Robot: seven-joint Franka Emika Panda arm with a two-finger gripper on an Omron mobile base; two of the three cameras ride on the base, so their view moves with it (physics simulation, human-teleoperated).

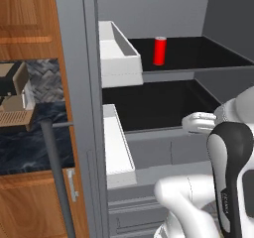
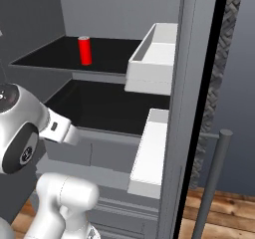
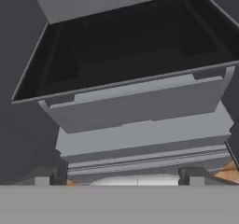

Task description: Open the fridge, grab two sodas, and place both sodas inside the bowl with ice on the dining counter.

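Fridge [image 1: 89, 108] is open, dark interior exposed, both base views looking straight in. One soda [image 1: 159, 50] stands upright on the upper black shelf, toward the front, close to the shelf's front edge; it also shows in the right base view [image 2: 85, 50], left of centre on that shelf. Nothing touching it. White door bins hang on the open doors: upper bin [image 1: 119, 53] just beside the shelf at can level, lower bin [image 1: 118, 148] below it; same pair on the other side in the right base view, upper [image 2: 152, 63] and lower [image 2: 149, 156]. Lower black shelf [image 1: 158, 108] sits under the can shelf, grey drawers [image 3: 140, 111] beneath that. Arm's wrist reaches in front of the lower shelf's front edge, well below and apart from the can. Gripper [image 3: 119, 181] shows in the hand view as two dark finger tips [image 3: 46, 177] at the bottom, spread wide w/ nothing between them; camera looks onto the lower shelf and drawer fronts. To the left, past the door's bar handle [image 1: 57, 177], a coffee machine [image 1: 15, 95] sits on a dark counter [image 1: 30, 148], though part of it is cut off at the frame edge, so prob. that but not certain.
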